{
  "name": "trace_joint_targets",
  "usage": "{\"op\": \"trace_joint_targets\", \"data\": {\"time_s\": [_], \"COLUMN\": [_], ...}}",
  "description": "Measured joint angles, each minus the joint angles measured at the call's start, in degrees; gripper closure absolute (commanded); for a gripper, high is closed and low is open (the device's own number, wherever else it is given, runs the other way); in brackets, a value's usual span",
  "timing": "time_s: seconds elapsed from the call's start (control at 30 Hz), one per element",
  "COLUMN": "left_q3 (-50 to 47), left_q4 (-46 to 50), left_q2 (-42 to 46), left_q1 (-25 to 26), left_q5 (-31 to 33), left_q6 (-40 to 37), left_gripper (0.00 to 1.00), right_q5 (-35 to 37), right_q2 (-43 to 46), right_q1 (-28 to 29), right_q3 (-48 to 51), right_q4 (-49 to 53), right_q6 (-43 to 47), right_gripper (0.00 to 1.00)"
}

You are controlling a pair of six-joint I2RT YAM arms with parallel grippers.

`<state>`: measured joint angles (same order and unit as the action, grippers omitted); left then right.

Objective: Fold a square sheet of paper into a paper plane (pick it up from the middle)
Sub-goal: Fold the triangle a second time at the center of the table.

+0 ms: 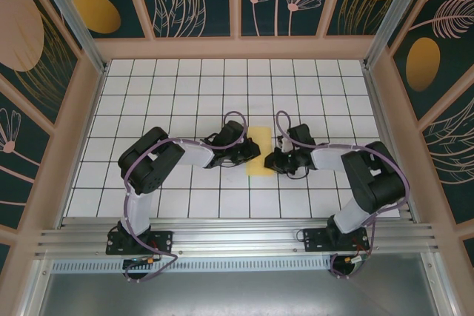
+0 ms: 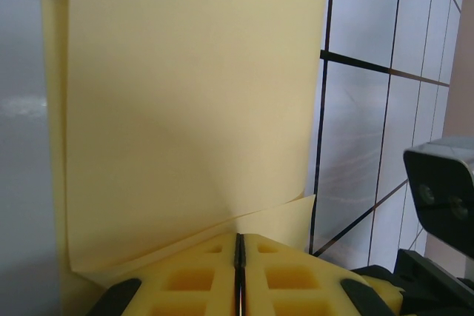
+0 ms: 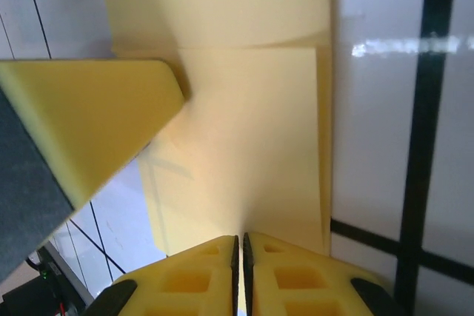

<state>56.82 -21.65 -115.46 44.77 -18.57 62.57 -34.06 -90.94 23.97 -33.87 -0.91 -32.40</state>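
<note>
Centre frame in the top view, the thin yellow paper sheet (image 1: 260, 155), folded to a narrow rectangle, lies on the white gridded tabletop (image 1: 185, 94). The left gripper (image 1: 249, 152) pinches one long edge, fingers closed; the right gripper's fingers are slightly apart over the paper. Open tiles lie all around.

Both my arms extend inward, wrists low, facing each other. My left gripper (image 2: 238, 260) has pads pressed together, clamping the square sheet of paper (image 2: 185, 94); my right gripper has pads slightly apart over it.
</note>
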Motion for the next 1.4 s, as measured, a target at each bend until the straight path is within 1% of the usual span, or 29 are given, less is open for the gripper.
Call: {"op": "trace_joint_targets", "data": {"time_s": [0.27, 0.4, 0.53, 0.63, 0.8, 1.0, 1.1, 1.2, 1.27, 1.37, 1.4], "left_q3": [0.00, 0.00, 0.00, 0.00, 0.00, 0.07, 0.42, 1.31, 2.14, 3.48, 3.80], "left_q4": [-0.09, -0.17, -0.22, -0.22, -0.22, -0.22, 0.07, 1.16, 2.38, 4.24, 4.72], "left_q2": [-0.04, -0.07, -0.07, -0.07, -0.07, -0.07, -0.07, -0.22, -0.22, -0.17, -0.09], "left_q1": [0.00, 0.02, 0.02, 0.02, 0.02, 0.02, 0.04, 0.04, 0.13, 0.33, 0.37], "left_q5": [-0.02, 0.00, -0.02, -0.04, -0.04, -0.09, -0.13, -0.31, -0.44, -0.63, -0.68], "left_q6": [0.00, 0.00, 0.00, 0.00, -0.02, -0.02, -0.04, -0.70, -1.36, -2.45, -2.86], "left_gripper": [0.88, 0.88, 0.87, 0.87, 0.87, 0.86, 0.84, 0.81, 0.78, 0.70, 0.69], "right_q5": [0.13, 0.15, 0.20, -0.57, -2.32, -3.15, -2.95, -2.29, -2.19, -2.16, -2.14], "right_q2": [3.72, 6.49, 8.85, 9.79, 9.07, 3.54, 0.87, 0.28, 0.39, 0.85, 1.03], "right_q1": [-0.44, -1.66, -2.64, -2.64, -2.60, -2.32, -2.14, -2.12, -2.12, -2.12, -2.12], "right_q3": [3.72, 5.81, 6.23, 5.86, 2.10, -0.50, 0.13, 1.42, 1.84, 2.86, 3.15], "right_q4": [0.48, 1.86, 5.18, 5.62, 4.04, 0.44, 0.22, -0.42, -0.98, -2.62, -3.06], "right_q6": [1.03, 1.42, 1.60, 1.25, 0.04, -0.81, -0.79, -0.72, -0.68, -0.74, -0.79], "right_gripper": [0.86, 0.87, 0.87, 0.90, 0.90, 0.90, 0.90, 0.90, 0.91, 0.91, 0.91]}}
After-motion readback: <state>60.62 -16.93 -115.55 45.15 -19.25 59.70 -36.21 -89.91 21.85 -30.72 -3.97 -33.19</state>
